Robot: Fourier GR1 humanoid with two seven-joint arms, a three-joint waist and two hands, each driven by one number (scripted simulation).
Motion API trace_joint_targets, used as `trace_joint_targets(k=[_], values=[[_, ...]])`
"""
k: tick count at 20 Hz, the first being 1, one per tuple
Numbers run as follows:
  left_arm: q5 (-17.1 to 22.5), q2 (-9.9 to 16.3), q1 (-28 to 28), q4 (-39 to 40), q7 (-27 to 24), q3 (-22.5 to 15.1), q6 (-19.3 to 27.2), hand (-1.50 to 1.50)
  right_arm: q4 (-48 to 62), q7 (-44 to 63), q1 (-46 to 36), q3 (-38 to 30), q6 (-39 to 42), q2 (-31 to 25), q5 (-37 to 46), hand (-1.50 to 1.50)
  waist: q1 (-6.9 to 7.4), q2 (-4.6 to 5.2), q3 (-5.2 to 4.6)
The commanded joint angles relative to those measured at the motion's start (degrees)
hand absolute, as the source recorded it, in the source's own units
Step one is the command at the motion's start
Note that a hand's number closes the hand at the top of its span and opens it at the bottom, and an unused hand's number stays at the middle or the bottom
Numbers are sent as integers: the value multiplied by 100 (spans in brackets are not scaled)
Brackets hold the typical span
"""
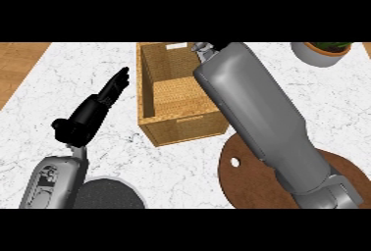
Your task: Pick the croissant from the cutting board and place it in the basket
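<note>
Seemingly late in the task, the right forearm is stretching from the cutting board over the basket, hiding its hand and the croissant, while the left hand is resting with straight fingers beside it.

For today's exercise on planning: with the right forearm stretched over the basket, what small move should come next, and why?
Probably lower the wrist slightly into the basket before any release. The right forearm reaches over its far end, but the right hand and croissant are hidden, so I cannot tell their height. The cutting board shows no croissant; the left hand rests open.
</note>
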Motion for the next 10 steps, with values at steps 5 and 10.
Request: trace_joint_targets(k=[5,10], values=[[32,141,113,-49,-36,148,-17,0,378,1451,197,57,-791,64,112,150,-111,-1,8],[13,30,199,-119,42,38,9,0,458,1450,589,316,-1084,64,456,150,-209,-27,14]])
